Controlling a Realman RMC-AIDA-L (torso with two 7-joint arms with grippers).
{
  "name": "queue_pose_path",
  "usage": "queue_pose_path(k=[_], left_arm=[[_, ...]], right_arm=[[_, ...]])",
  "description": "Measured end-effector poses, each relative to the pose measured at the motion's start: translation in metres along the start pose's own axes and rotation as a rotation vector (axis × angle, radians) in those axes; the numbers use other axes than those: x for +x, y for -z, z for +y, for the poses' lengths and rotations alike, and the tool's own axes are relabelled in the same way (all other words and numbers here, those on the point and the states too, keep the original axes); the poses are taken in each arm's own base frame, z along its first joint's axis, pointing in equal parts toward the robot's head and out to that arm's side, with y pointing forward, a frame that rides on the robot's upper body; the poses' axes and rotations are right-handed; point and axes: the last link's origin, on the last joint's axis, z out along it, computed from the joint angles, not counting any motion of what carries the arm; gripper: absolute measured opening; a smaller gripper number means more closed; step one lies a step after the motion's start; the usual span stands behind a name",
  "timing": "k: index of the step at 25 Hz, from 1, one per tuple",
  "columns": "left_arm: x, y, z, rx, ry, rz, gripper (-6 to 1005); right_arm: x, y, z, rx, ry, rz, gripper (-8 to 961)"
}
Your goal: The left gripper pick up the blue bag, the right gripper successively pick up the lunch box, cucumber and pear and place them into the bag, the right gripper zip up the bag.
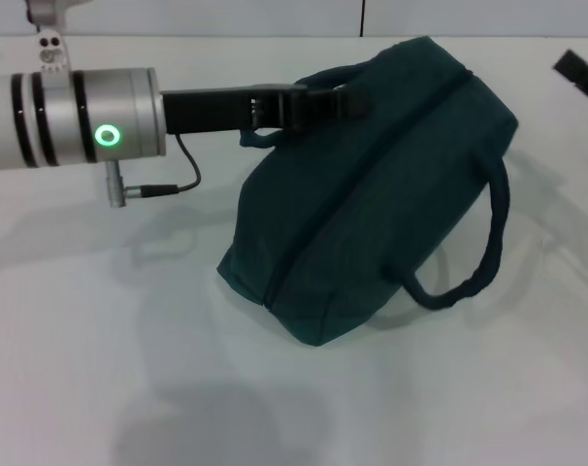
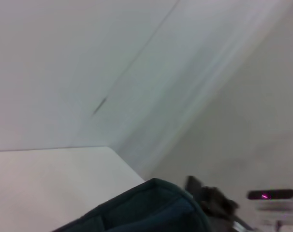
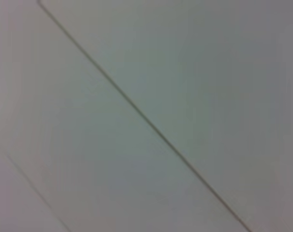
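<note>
The blue bag (image 1: 372, 194) lies on the white table, its zip line running along the top and one loop handle (image 1: 488, 243) hanging on the right side. My left gripper (image 1: 309, 105) reaches in from the left at the bag's upper left and is shut on the bag's fabric there. The bag's top edge (image 2: 151, 208) also shows in the left wrist view. A black part of my right gripper (image 1: 580, 76) shows at the far right edge, apart from the bag. The lunch box, cucumber and pear are out of view.
The white table (image 1: 129, 369) stretches in front of and to the left of the bag. A cable (image 1: 173, 184) hangs under the left wrist. The right wrist view holds only a pale surface with a dark seam (image 3: 146, 121).
</note>
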Motion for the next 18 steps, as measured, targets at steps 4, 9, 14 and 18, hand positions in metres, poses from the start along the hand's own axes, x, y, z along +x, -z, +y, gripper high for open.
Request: queue_pose_path(k=[4, 9, 14, 18], left_arm=[[-0.001, -0.004, -0.011, 0.066, 0.004, 0.013, 66], [-0.002, -0.004, -0.016, 0.093, -0.029, 0.017, 67], [0.006, -0.003, -0.017, 0.101, -0.083, 0.048, 198], [0.011, 0.0, -0.017, 0.102, -0.108, 0.085, 368]], right_arm=[[-0.001, 0.007, 0.001, -0.007, 0.0, -0.018, 710], [-0.001, 0.009, 0.003, -0.026, 0.015, 0.002, 868], [-0.001, 0.011, 0.006, -0.055, 0.026, 0.016, 868], [-0.001, 0.012, 0.009, -0.076, 0.054, 0.026, 867]])
